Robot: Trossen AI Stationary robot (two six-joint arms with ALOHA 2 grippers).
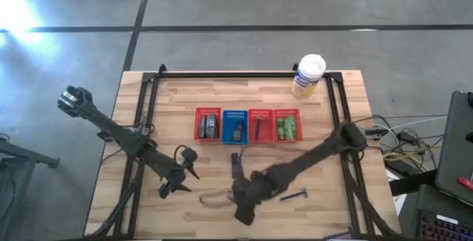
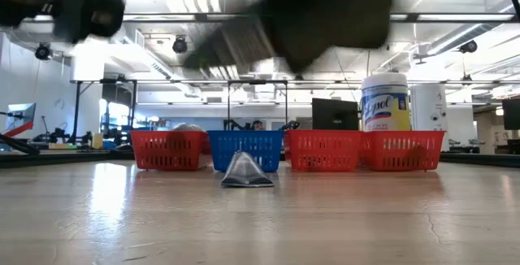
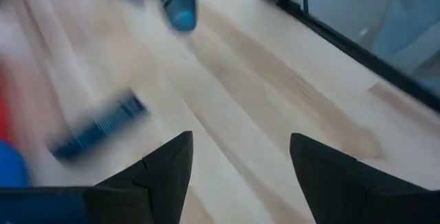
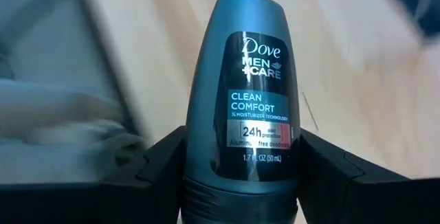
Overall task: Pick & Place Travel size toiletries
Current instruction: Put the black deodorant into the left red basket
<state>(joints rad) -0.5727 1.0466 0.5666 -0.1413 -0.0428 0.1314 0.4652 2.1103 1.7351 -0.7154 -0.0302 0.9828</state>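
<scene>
My right gripper (image 4: 240, 152) is shut on a grey rounded roll-on deodorant (image 4: 246, 66). In the high view it hangs over the table's near middle (image 1: 241, 199) and hides the deodorant. My left gripper (image 3: 240, 155) is open over bare wood at the near left (image 1: 179, 179), touching nothing. A dark wedge-shaped piece (image 1: 236, 163) (image 2: 246, 172) lies flat on the table in front of the baskets. A thin dark-blue razor (image 1: 293, 194) (image 3: 96, 129) lies to the right of my right gripper. More toiletries fill the baskets, among them green packets (image 1: 287, 128). My right gripper pinches the deodorant between its two fingers (image 4: 161, 159), low on the body just above the seam (image 4: 240, 176). The deodorant lies along the fingers, its rounded end (image 4: 247, 11) pointing out past their tips. No part of it rests on the table in the low view.
A row of mesh baskets crosses the table's middle: red (image 1: 208, 124), blue (image 1: 235, 126), red (image 1: 260, 125), red (image 1: 298, 115). A white-capped yellowish canister (image 1: 308, 75) (image 2: 383, 102) stands at the far right. A black frame (image 1: 236, 74) edges the table.
</scene>
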